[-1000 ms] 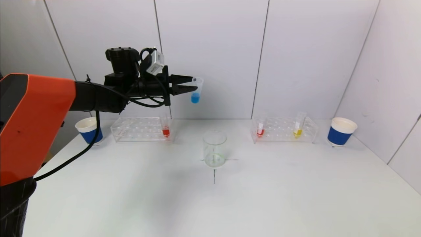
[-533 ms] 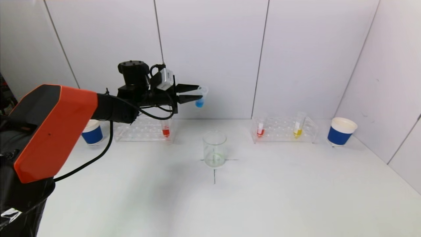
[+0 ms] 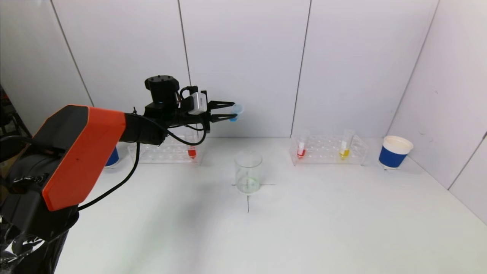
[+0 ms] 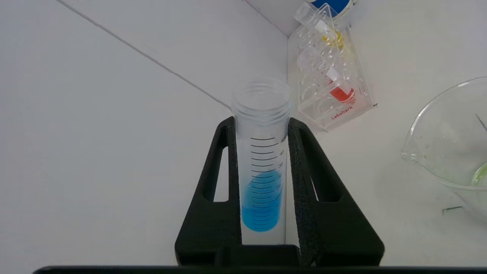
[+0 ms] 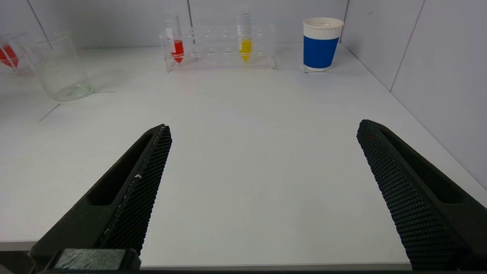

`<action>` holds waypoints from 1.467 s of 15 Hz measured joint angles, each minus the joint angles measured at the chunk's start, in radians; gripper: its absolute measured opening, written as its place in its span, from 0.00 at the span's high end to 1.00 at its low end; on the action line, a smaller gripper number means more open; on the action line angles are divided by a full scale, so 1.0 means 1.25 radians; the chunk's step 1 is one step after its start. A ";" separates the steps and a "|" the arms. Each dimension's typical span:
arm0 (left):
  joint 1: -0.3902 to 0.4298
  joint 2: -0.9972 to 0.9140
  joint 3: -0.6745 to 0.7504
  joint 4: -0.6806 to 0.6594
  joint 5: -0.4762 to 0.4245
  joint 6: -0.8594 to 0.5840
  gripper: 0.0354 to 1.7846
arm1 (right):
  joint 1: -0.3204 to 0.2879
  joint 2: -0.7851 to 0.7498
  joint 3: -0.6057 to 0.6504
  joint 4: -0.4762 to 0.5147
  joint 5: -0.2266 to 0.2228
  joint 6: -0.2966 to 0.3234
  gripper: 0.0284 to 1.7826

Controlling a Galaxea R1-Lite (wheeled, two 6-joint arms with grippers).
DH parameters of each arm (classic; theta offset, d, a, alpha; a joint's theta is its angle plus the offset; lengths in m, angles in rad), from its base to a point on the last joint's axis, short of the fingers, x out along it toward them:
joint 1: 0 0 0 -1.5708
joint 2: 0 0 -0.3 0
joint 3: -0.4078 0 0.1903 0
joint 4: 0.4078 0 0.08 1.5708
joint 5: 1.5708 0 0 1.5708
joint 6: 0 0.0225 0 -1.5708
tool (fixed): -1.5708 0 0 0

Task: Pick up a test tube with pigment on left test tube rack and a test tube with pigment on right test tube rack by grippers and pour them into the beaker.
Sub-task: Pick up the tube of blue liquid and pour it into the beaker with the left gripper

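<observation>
My left gripper is shut on a test tube with blue pigment, held tilted toward horizontal, high above and a little left of the glass beaker. In the left wrist view the tube sits between the two black fingers of the left gripper, its open mouth pointing away, the beaker off to one side. The left rack holds a red tube. The right rack holds a red tube and a yellow tube. My right gripper is open and empty, well above the table's front.
A blue paper cup stands right of the right rack. Another blue cup stands left of the left rack, mostly behind my arm. White walls close the back and right side. A black cross marks the table under the beaker.
My left gripper has moved lower and slightly right with the blue tube. It has rotated, so the already tilted tube now tips further toward horizontal.
</observation>
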 joint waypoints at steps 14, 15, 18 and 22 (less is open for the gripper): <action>0.001 -0.023 0.053 -0.104 0.013 0.225 0.78 | 0.000 0.000 0.000 0.000 0.000 0.000 0.01; 0.000 -0.026 0.060 -0.105 0.013 0.227 0.78 | 0.000 0.000 0.000 0.001 0.000 0.000 0.01; -0.006 -0.032 0.081 -0.130 0.012 0.228 0.78 | 0.000 0.000 0.000 0.000 0.000 0.000 0.01; -0.015 -0.045 0.132 -0.137 0.011 0.268 0.78 | 0.000 0.000 0.000 0.000 0.000 0.000 0.01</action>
